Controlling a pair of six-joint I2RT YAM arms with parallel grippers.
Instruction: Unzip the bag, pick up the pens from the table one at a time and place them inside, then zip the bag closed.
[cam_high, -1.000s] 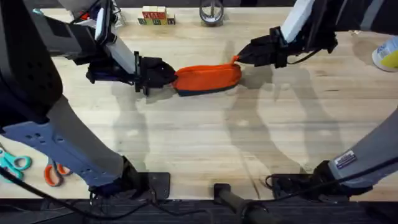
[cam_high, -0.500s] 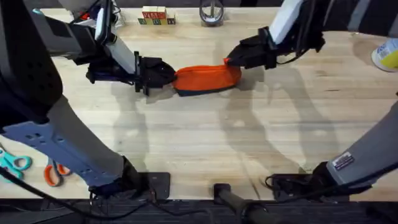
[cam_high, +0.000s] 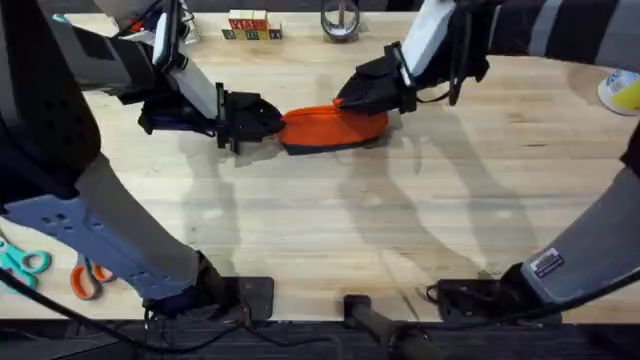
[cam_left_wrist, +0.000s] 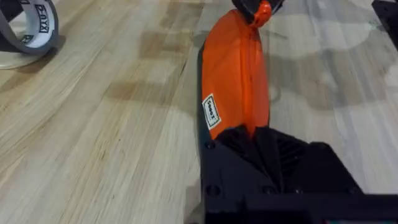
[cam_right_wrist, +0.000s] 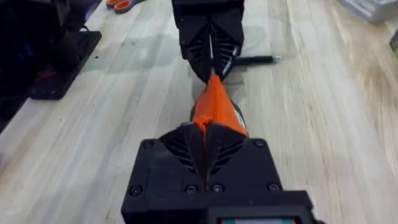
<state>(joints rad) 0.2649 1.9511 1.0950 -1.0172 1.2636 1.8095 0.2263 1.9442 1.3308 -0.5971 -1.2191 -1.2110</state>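
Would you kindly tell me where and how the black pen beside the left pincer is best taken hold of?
Probably grip the pen on its exposed shaft, coming straight down from above with the pincer across its length. It lies flat on the table, thin and bare on top, while one end tucks behind the left pincer holding the bag.

Near edge: right gripper (cam_right_wrist: 208, 138), jaws pinched on the orange bag (cam_right_wrist: 214, 112). Far end of that bag clamped by the left gripper (cam_right_wrist: 211, 62), with a dark pen (cam_right_wrist: 252, 60) lying just beside it on the pale wood worktop (cam_right_wrist: 323, 124).
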